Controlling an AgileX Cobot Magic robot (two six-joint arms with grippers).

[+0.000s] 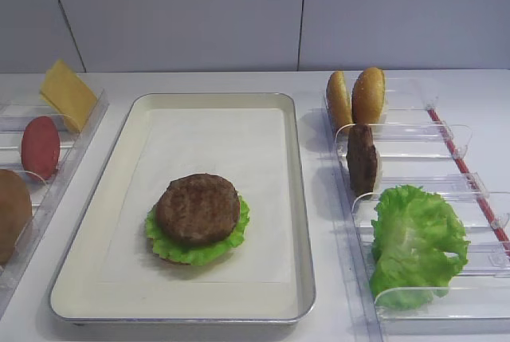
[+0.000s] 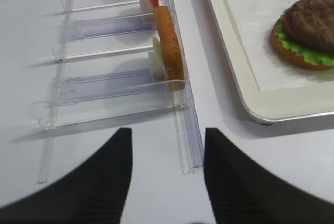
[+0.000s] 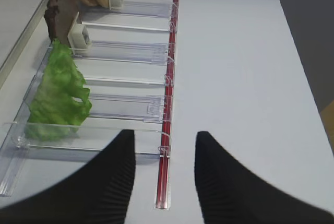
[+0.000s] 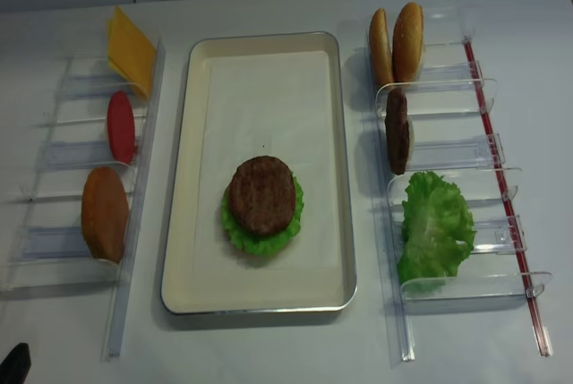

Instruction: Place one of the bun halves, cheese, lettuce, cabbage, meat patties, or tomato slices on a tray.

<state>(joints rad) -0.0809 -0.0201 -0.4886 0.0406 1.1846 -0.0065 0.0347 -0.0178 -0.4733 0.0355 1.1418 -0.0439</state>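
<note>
Both grippers, left (image 2: 167,177) and right (image 3: 164,177), hover well above the table's near edge, jaws parted and empty. On the tray (image 4: 183,223), a meat patty (image 4: 261,194) tops lettuce (image 4: 260,239), leaving the far half open. The right rack (image 4: 501,223) holds one lettuce leaf (image 4: 434,227), one patty (image 4: 396,131) and two bun halves (image 4: 396,41).

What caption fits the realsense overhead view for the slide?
Half-built burger, meat patty on lettuce, on the tray, flanked by clear racks of remaining ingredients.
</note>
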